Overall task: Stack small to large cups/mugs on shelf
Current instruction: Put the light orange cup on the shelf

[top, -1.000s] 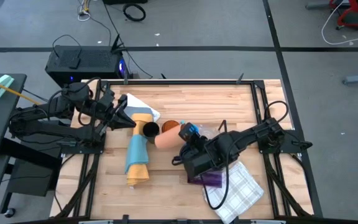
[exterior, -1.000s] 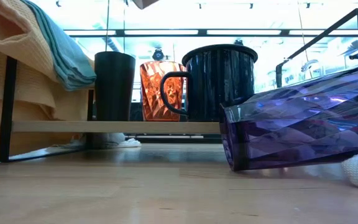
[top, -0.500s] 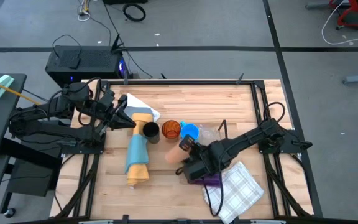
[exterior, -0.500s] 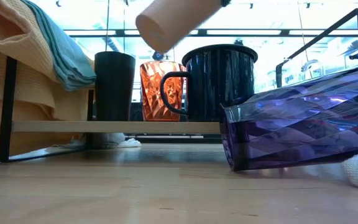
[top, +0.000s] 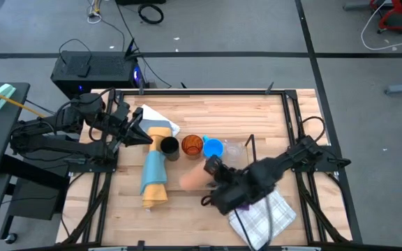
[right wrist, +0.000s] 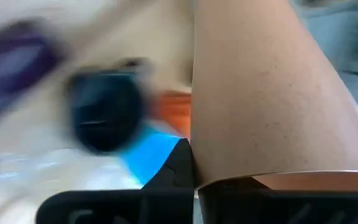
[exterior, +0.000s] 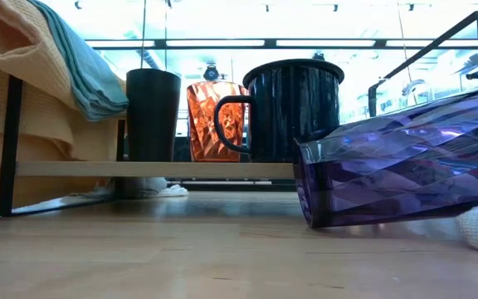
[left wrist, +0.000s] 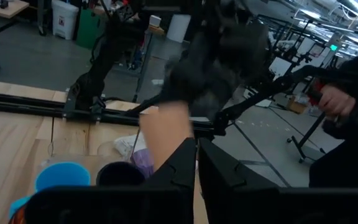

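Observation:
My right gripper [top: 213, 180] is shut on the peach cup [top: 194, 180], above the table's middle, nearer than the row of cups. The black cup [top: 168, 148], amber cup [top: 192, 145], blue cup [top: 213, 148] and a clear glass [top: 234, 150] stand in a row. In the low view the black cup [exterior: 152, 112], amber cup [exterior: 206, 116] and dark handled mug [exterior: 297, 108] stand on the shelf [exterior: 156, 169]. The purple tumbler [exterior: 397, 170] lies on its side on the table. My left gripper [top: 142, 132] is shut and empty at the left. My right gripper holds the peach cup at its open rim end [right wrist: 260, 177]. One finger [right wrist: 180, 163] lies against the outer wall; the cup hides the other. The fingers come steeply down from the table's right. The cup is lifted clear, slanting steeply, its closed end down toward the left.
A rolled yellow-and-blue cloth [top: 153, 178] lies left of the cups, leaning over the shelf's left end [exterior: 40, 100]. A white checked cloth [top: 267, 213] lies at the near right under my right arm. A person's hand [left wrist: 331, 99] shows beyond the table.
My right gripper has carried the peach cup from beside the row of cups toward the table's near edge, lifted clear. The cup showed at the top of the low view half a second ago and is out of that view now.

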Motion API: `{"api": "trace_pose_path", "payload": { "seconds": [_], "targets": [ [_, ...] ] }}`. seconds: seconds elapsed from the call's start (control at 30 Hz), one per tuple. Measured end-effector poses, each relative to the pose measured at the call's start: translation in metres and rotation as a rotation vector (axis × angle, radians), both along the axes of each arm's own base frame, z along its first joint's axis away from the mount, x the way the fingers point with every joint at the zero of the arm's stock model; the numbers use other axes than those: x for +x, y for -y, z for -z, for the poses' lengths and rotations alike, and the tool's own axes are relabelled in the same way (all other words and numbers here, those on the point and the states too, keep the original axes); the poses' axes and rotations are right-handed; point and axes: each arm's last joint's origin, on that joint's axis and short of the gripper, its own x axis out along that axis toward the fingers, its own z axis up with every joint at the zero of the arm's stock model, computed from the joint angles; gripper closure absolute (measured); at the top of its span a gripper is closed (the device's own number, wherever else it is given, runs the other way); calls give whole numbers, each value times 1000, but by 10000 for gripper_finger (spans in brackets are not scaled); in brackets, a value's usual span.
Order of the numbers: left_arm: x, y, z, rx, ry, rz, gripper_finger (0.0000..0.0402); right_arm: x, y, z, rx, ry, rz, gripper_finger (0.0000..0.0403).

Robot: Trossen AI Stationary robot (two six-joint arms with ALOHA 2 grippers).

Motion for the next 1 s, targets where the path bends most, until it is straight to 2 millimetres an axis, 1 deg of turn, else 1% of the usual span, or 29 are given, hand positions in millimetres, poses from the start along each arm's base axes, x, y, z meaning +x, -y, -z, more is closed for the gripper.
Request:
{"api": "trace_pose_path", "payload": {
  "seconds": [0.07,0.1,0.17,0.2,0.23,0.3,0.33,0.4,0.43,0.5,0.6,0.67,0.73,0.8,0.87,0.93,1.0],
  "targets": [
    [0,0,0,1,0,0,375,-6,6,-20,-90,184,63,400],
    [0,0,0,6,2,0,373,-10,10,-30,-97,260,111,400],
    [0,0,0,13,4,1,370,-16,22,-56,29,520,303,400],
    [0,0,0,14,5,1,368,-20,28,-67,131,637,410,400],
    [0,0,0,14,5,0,367,-26,38,-79,270,753,526,400],
    [0,0,0,16,5,-11,366,-37,53,-101,603,985,761,400],
    [0,-1,0,16,6,-19,366,-42,59,-111,744,1062,842,400],
    [0,-1,0,18,6,-32,369,-49,63,-126,978,1174,922,400],
    [1,-1,0,19,6,-40,370,-51,61,-132,1087,1178,929,400],
    [1,-2,0,21,8,-53,373,-50,55,-136,1324,1107,951,400],
    [1,-2,0,21,8,-61,376,-45,46,-128,1619,917,1093,400],
    [1,-2,0,18,7,-63,375,-39,36,-122,1767,778,1200,400],
    [1,-2,0,5,3,-65,373,-34,21,-111,1868,565,1310,400],
    [1,-2,0,-6,-1,-65,370,-31,5,-99,1888,347,1414,400],
    [1,-2,0,-5,-1,-65,367,-29,-3,-85,1840,169,1546,400],
    [1,-2,0,-5,-1,-65,366,-29,-6,-74,1772,68,1681,400],
    [1,-2,0,2,1,-65,367,-24,-7,-64,1729,3,1784,400]
  ]
}}
